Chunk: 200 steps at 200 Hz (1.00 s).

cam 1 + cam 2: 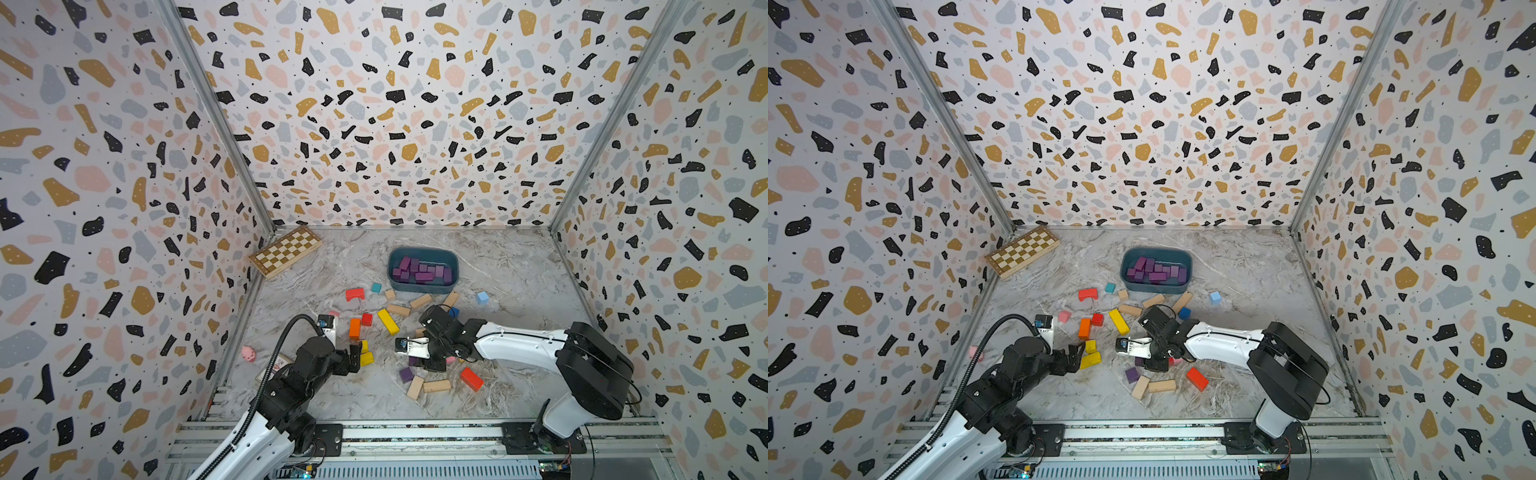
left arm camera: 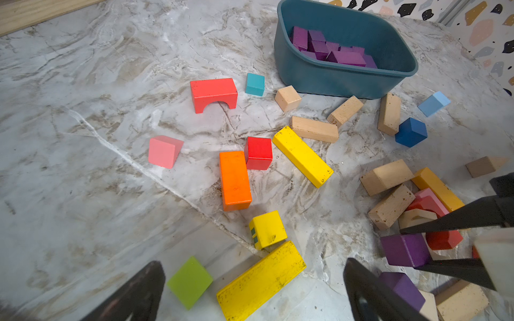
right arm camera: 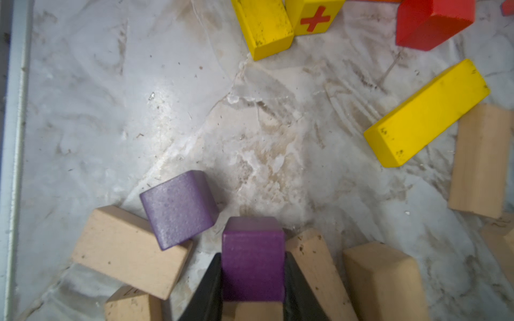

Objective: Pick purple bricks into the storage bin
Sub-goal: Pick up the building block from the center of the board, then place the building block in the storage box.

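My right gripper [image 3: 253,259] is gripping a purple brick [image 3: 251,244] squarely around its middle, well apart from the storage bin [image 1: 422,286], left gripper [image 2: 253,266] hanging open; the brick is held firmly, with wooden blocks [image 3: 311,261] just beside it

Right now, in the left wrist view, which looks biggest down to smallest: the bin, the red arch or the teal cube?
1. bin
2. red arch
3. teal cube
The arch and cube sit side by side and the bin is a bit farther away, so the order seems safe.
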Tool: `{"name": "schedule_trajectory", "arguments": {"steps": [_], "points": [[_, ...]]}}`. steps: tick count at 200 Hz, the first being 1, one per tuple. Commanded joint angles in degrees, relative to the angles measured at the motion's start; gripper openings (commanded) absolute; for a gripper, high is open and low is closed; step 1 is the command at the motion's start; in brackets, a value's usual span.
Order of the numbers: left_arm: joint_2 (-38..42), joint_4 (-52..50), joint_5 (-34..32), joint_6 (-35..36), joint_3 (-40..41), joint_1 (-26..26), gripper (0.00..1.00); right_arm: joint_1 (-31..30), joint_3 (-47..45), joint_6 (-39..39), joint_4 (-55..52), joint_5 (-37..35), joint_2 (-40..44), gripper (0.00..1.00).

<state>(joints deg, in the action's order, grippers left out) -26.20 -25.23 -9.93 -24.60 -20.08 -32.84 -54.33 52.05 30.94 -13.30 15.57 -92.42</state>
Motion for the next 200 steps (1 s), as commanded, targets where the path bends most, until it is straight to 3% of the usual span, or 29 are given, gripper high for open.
{"name": "schedule_trajectory", "arguments": {"steps": [1, 54, 83, 137, 200], "points": [[0.49, 1.96, -0.05, 0.83, -0.1, -0.12, 0.99, 0.55, 3.4, 1.25, -2.7, 1.8, 1.63, 0.14], [1.44, 1.73, 0.39, 1.04, 0.12, -0.12, 0.99, 10.05, 12.7, 6.51, -3.31, 6.54, 0.13, 0.14], [2.02, 1.7, 0.53, 1.05, 0.25, -0.12, 0.99, 17.1, 24.88, 12.65, -10.29, 8.99, -6.4, 0.05], [2.11, 1.68, 0.51, 1.05, 0.24, -0.12, 0.99, 27.36, 42.77, 20.14, -20.96, 9.74, -18.75, 0.0], [2.2, 1.84, 0.26, 0.96, 0.39, -0.12, 0.99, 34.89, 48.42, 24.7, -24.53, 9.09, -26.12, 0.0]]}}
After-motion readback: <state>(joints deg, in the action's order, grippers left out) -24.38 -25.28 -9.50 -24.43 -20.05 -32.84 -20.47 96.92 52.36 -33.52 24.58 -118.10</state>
